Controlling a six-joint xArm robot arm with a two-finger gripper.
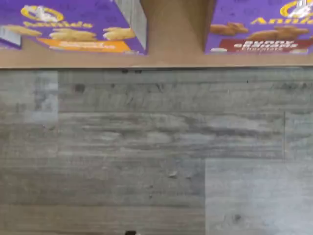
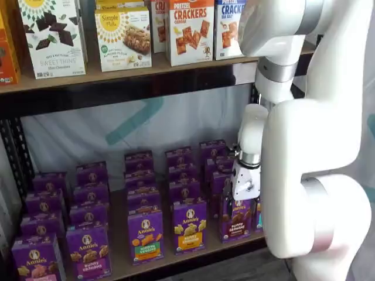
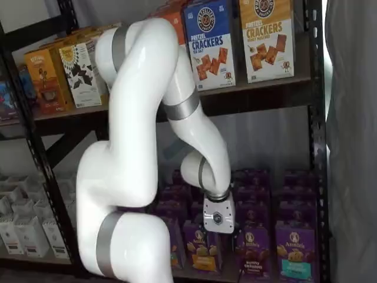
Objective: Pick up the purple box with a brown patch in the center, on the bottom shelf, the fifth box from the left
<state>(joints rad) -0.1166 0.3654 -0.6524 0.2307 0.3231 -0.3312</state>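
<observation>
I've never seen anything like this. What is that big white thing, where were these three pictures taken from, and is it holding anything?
The big white thing is a robot arm, jointed like ours, ending in a small claw. Two pictures come from fixed cameras facing the shelves. The third comes from a camera on the arm's wrist, looking down at box fronts, the shelf edge and the grey floor. The bottom shelf carries rows of purple cookie boxes; cracker boxes stand on the shelf above. The claw hangs right at the purple box with the brown label. Its fingers are open, and nothing is held.
</observation>
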